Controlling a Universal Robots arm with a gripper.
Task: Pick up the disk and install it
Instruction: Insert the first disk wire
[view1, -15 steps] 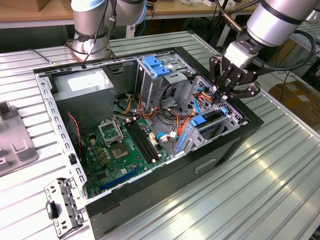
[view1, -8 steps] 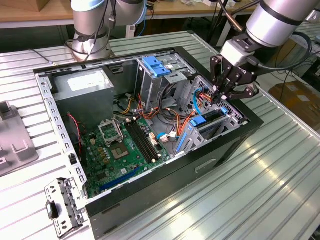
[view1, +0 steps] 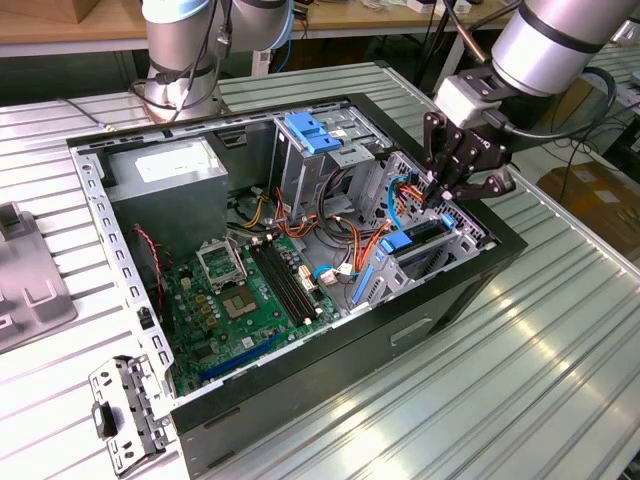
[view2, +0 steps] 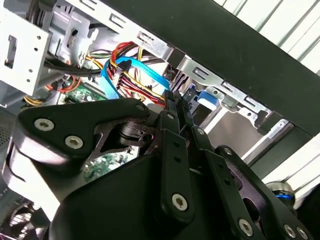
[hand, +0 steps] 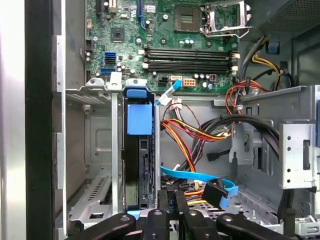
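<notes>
Disk (hand: 138, 165) prob. seated; pincer (view1: 437, 190) above

Look at the disk (hand: 138, 165): in the first wrist view it stands on edge inside a metal bay of the open computer case, a narrow dark slab with a blue plastic rail and tab on the end that faces the green board. You see it upright, seated between the bay's metal walls, beside the bundle of orange, red and blue cables. In the exterior view the disk (view1: 418, 236) sits at the case's right end, its blue rail showing.
</notes>
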